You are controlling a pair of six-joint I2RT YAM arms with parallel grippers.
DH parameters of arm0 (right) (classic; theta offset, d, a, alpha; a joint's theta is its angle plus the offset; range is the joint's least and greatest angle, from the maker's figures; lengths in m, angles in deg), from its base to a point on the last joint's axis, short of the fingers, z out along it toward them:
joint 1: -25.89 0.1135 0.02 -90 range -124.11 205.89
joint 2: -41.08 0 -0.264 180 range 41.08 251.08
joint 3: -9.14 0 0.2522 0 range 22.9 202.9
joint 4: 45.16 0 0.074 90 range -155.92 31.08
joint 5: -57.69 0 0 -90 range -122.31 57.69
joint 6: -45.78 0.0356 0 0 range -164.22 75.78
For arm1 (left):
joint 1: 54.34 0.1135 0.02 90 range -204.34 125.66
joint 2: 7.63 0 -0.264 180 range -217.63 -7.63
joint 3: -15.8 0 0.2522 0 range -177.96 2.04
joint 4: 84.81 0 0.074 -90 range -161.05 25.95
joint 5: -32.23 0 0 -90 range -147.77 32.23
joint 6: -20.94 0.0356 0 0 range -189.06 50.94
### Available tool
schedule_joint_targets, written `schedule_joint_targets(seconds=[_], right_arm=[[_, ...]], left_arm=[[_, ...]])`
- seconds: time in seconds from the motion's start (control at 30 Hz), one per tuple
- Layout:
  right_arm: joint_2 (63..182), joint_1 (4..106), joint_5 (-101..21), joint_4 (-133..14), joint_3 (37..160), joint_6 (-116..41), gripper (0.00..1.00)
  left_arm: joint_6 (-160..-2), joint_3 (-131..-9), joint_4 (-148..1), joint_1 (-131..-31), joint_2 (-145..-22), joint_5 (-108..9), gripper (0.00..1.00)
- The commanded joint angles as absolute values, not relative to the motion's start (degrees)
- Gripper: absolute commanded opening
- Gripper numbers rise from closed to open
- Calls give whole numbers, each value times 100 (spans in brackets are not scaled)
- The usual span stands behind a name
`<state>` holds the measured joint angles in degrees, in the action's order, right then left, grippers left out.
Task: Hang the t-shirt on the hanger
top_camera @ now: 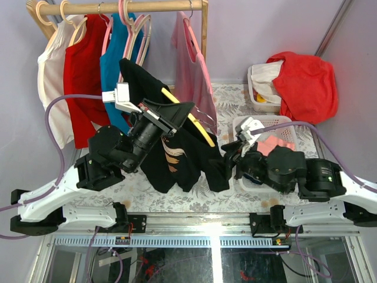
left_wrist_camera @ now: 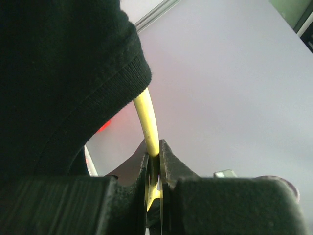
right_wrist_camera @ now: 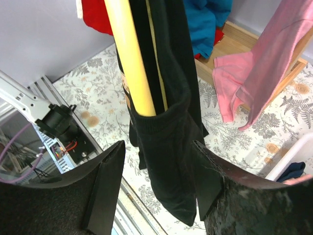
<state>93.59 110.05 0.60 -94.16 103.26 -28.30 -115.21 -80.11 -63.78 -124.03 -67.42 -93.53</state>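
Note:
My left gripper [top_camera: 179, 113] is shut on the yellow hanger [top_camera: 200, 128] and holds it tilted above the table. In the left wrist view the fingers [left_wrist_camera: 168, 164] pinch the yellow bar [left_wrist_camera: 146, 117]. The black t-shirt [top_camera: 177, 162] hangs over the hanger, with its pale gold print facing the camera; its hem fills the upper left of the left wrist view [left_wrist_camera: 58, 73]. My right gripper [top_camera: 227, 156] is open at the shirt's lower right edge. In the right wrist view a hanging fold of the shirt [right_wrist_camera: 168, 156] sits between the spread fingers [right_wrist_camera: 105, 191], below the hanger's end [right_wrist_camera: 127, 58].
A wooden clothes rail [top_camera: 129, 7] at the back holds white, red, teal [top_camera: 112, 65] and pink [top_camera: 191, 59] shirts on hangers. A white basket [top_camera: 259, 97] with a red cloth [top_camera: 306, 82] stands at back right. A second basket [top_camera: 283, 127] with pink cloth sits behind my right arm.

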Motion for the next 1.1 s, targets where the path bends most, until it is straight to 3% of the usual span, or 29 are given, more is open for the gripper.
schedule_joint_targets(seconds=[0.0,0.17,0.43,0.83,1.07], right_arm=[[9554,11018,31,-9099,10722,-3137,62],[9855,11018,156,-9156,11145,-3323,58],[10114,11018,-64,-9408,11892,-3534,0],[10884,11017,-256,-10091,14240,-3937,0],[10721,11018,-257,-9523,14089,-4157,0]], left_arm=[[-11311,-8466,-7035,-12379,-6783,-9219,0],[-11353,-8520,-7161,-12379,-6779,-9216,0],[-11177,-8313,-7360,-12386,-6507,-9949,0],[-10158,-9330,-7577,-12386,-7078,-10428,0],[-9943,-10020,-7203,-12379,-7433,-10197,9]])
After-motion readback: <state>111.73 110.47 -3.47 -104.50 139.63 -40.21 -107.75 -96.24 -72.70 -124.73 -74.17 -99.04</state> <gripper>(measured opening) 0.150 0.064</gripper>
